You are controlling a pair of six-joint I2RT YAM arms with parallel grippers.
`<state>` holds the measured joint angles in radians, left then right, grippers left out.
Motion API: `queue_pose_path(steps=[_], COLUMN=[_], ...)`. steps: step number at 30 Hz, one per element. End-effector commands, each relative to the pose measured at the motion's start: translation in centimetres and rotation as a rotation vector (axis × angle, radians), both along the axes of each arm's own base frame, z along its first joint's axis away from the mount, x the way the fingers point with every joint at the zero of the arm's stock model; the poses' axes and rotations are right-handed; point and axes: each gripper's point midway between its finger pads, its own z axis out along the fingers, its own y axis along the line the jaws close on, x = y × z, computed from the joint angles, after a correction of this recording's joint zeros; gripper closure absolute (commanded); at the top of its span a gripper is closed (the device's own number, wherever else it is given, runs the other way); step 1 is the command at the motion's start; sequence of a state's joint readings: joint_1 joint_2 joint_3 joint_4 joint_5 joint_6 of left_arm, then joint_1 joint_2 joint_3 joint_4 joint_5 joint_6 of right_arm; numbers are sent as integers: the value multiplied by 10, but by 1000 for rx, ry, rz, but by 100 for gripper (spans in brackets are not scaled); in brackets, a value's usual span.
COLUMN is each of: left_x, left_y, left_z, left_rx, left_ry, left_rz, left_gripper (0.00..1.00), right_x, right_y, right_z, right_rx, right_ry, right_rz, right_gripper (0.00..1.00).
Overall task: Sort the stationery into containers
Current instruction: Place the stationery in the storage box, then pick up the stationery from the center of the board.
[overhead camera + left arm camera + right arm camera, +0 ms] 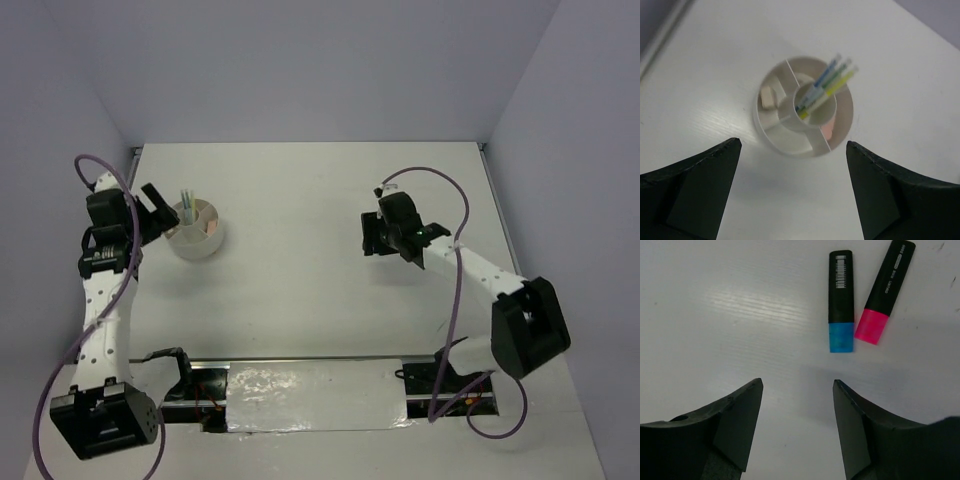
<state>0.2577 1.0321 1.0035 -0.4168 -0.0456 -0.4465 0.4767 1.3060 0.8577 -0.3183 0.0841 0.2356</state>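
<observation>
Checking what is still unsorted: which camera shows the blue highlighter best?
Right wrist: the blue highlighter lies in full view on the table, beside the pink highlighter. The top external and left wrist views show nothing of it.

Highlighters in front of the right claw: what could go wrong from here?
The blue highlighter and pink highlighter lie almost touching, so the right claw may catch both or knock one away. The pens lean out above the tub, so a drop there could snag them.

Robotics lab cell, white table (300, 270), plain pale walls (300, 70), cabled robot arms (105, 300)
</observation>
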Motion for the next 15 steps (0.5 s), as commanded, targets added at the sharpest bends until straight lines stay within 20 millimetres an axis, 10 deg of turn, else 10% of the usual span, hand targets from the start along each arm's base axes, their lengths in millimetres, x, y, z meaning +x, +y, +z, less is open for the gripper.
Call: queue_pose_path(steps=[1,15], left_x=[-29,-48], left_y=[-44,-95], left_z=[-32,-18], left_rx=[-113,-66], left_ry=[39,-66], left_rz=[-180,-364], left_gripper=[1,1], right_x=[15,61], right_y=[-8,-18], right_z=[-7,-51], right_rx=[-24,-170], right_ry=[56,162], right_rz=[-32,-35], right_gripper=[35,46])
